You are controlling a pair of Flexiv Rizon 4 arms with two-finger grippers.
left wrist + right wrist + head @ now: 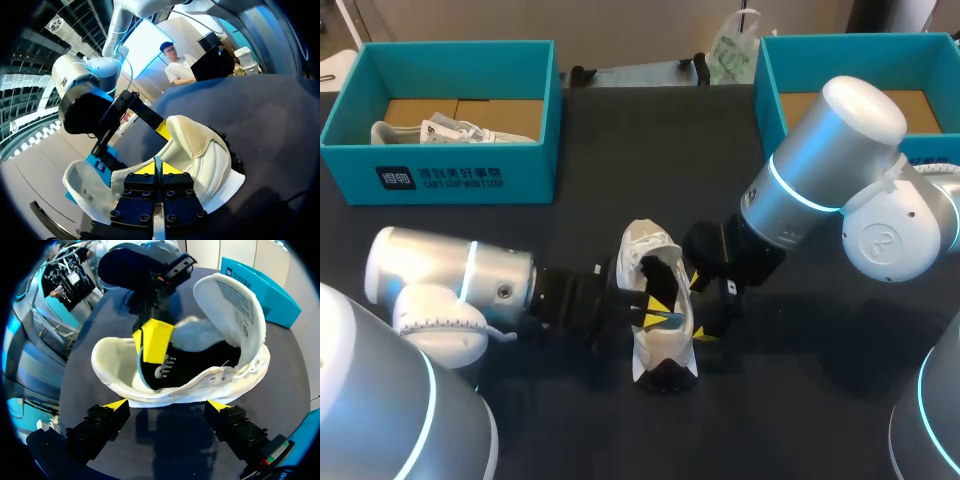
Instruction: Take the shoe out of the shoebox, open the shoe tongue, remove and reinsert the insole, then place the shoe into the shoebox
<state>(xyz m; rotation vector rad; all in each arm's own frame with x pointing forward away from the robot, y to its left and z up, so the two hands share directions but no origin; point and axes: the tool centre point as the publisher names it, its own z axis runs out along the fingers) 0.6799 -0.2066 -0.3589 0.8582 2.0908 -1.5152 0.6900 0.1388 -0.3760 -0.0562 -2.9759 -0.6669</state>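
Observation:
A white shoe (663,345) lies on the black table between both grippers, its tongue (230,295) folded back and wide open. My left gripper (658,314) comes in from the left and reaches into the shoe's opening. Its yellow tips (158,169) are shut on the thin light-blue edge of the black insole (175,367), which still lies inside the shoe (165,392). My right gripper (700,307) stands open against the shoe's right side, one finger towards each end. In the right wrist view its fingertips (117,404) rest low beside the sole.
A teal shoebox (440,180) at the back left holds another white shoe (450,130). A second teal shoebox (770,70) stands at the back right, partly behind my right arm. Bare black tabletop (570,420) lies in front of the shoe.

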